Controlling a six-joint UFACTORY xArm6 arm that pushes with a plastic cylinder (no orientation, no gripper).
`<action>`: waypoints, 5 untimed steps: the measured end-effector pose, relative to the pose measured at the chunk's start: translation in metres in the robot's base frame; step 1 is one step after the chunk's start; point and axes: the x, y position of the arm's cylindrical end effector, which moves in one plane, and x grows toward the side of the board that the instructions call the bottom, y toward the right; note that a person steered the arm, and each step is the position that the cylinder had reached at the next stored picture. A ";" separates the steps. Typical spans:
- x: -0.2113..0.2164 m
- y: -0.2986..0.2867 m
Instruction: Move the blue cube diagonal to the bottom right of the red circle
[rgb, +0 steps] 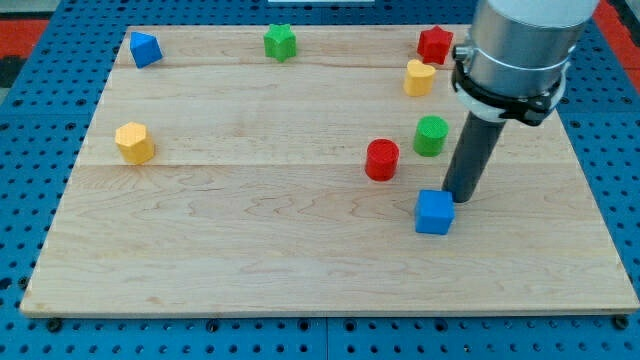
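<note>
The blue cube (434, 212) lies on the wooden board, below and to the right of the red circle (381, 159). My tip (459, 201) stands at the cube's upper right corner, touching or almost touching it. The rod rises from there to the grey arm (518, 50) at the view's top right.
A green circle (431, 135) sits just right of the red circle, close to the rod. A yellow heart-like block (420, 77) and a red star (434, 44) lie above. A green star (281, 42), a second blue block (145, 48) and a yellow hexagon (134, 142) lie left.
</note>
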 end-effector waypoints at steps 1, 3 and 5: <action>0.023 0.029; 0.007 0.022; -0.011 -0.044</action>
